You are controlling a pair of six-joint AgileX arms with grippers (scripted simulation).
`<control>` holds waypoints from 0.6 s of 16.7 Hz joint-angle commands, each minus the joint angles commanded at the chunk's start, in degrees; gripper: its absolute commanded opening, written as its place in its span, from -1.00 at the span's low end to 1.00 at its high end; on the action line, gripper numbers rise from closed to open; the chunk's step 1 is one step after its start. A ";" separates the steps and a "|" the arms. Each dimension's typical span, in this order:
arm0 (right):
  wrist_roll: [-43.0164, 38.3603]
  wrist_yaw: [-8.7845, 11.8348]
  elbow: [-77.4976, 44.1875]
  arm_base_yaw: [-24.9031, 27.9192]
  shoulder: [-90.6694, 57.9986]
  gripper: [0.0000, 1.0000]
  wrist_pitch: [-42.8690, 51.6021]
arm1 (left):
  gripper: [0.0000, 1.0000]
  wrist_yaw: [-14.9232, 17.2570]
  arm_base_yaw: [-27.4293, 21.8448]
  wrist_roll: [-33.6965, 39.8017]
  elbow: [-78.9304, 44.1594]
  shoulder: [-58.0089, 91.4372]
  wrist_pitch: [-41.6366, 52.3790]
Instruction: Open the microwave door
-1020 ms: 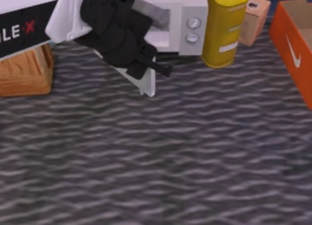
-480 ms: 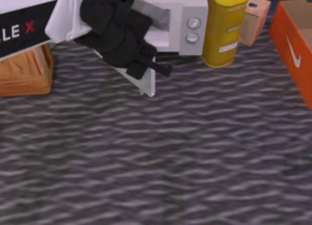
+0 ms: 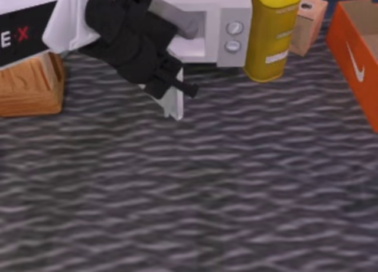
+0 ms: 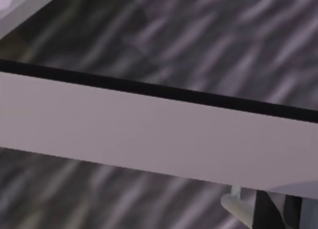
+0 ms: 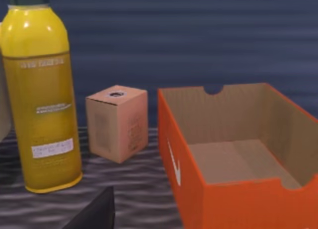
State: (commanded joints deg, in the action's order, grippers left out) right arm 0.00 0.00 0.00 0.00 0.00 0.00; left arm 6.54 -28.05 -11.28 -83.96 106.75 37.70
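From above, the microwave stands at the far edge of the bench, a little left of the middle, its two round knobs facing forward. The microwave door is swung well out from the front, standing on edge and pointing toward the near side, so the cavity behind it lies open. The left tool is right at the door's outer part, its black body covering the spot; whether its fingers are closed on the door cannot be told. A wooden box sits at the left under the left arm, a yellow bottle stands just beside the microwave on the right, a small cardboard box is behind that, and an orange shoebox lies at the far right. The left wrist view shows the door's pale edge running across the frame very close, with the grey bench beyond it. The right wrist view shows the bottle, the cardboard box and the open shoebox; a black part of the right tool itself is in sight at the bottom edge.
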 joint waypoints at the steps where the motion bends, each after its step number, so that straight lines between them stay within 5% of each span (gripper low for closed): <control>1: 0.00 0.00 0.00 0.00 0.00 1.00 0.00 | -1.00 0.79 0.56 -1.51 0.63 -0.56 0.03; 10: 0.00 0.00 0.00 0.00 0.00 1.00 0.00 | -1.00 2.55 1.75 -4.71 1.97 -1.73 0.12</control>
State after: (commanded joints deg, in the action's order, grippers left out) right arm 0.00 0.00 0.00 0.00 0.00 0.00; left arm 9.09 -26.30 -15.98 -81.99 105.02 37.82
